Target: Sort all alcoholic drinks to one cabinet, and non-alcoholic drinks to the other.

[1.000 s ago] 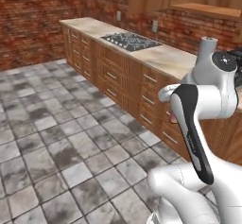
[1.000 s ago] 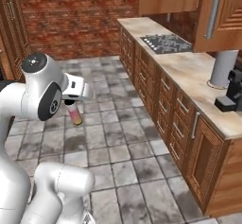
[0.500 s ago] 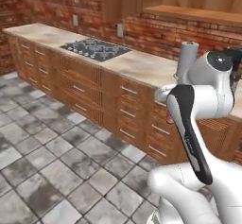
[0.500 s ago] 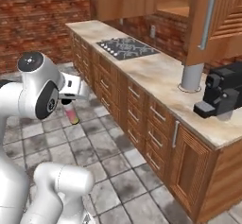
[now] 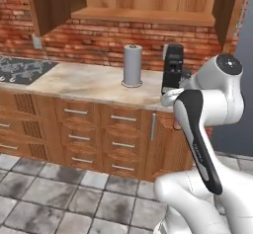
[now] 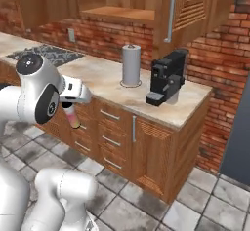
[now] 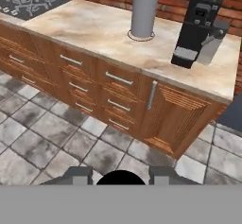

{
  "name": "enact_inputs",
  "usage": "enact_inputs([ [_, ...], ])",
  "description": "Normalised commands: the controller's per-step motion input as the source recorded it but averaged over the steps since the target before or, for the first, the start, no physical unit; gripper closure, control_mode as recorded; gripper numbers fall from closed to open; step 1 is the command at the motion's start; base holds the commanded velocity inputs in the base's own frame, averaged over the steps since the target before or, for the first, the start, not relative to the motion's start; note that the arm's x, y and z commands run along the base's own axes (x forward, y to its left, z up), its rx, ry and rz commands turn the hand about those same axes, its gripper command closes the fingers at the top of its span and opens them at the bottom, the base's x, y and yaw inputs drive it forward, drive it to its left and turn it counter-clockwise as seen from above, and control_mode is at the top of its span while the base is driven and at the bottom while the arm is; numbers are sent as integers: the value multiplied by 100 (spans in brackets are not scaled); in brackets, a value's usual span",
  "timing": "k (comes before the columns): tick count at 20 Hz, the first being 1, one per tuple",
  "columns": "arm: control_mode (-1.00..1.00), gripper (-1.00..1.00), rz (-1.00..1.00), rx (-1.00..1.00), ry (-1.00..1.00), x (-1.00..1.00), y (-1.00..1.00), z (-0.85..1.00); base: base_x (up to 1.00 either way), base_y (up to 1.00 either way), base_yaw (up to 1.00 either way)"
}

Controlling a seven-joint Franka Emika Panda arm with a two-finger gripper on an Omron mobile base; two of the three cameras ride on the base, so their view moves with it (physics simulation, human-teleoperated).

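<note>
I had the gripper (image 6: 69, 107) hanging in front of the base cabinets, its jaws clamped on a small pink bottle (image 6: 72, 118) that pointed down toward the tiled floor (image 6: 195, 196). Through the hand view the bottle's black cap (image 7: 120, 179) sat as a dark round disc between the two fingertips (image 7: 75, 175). I could make out no label or lettering on the bottle; it was too small and too hidden by the hand.

Ahead of me ran the pale stone counter (image 5: 89, 85). A grey upright cylinder on a round foot (image 5: 132, 65) stood on it, and a black coffee machine (image 6: 167, 76) stood just beside it toward the counter's end. The machine carried a light panel on its front (image 7: 204, 11), but any writing there was too blurred to read. A dark cooktop (image 5: 20, 69) was set into the counter, well apart from both.

Above the counter the wide wall cabinet (image 5: 148, 15) stood open, its long shelf floor bare wood, with a door swung out that bore a vertical silver bar handle (image 6: 172, 11). Red brick wall (image 5: 99, 43) showed between shelf and counter. The drawers (image 7: 118, 79) below had short silver pulls.
</note>
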Motion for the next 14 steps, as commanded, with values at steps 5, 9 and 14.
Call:
enact_inputs([
  [5,100,100,0,0,0,0,0,0,90,70,-61],
  [9,100,100,0,0,0,0,0,0,99,58,-50],
  [14,100,100,0,0,0,0,0,0,94,38,-42],
])
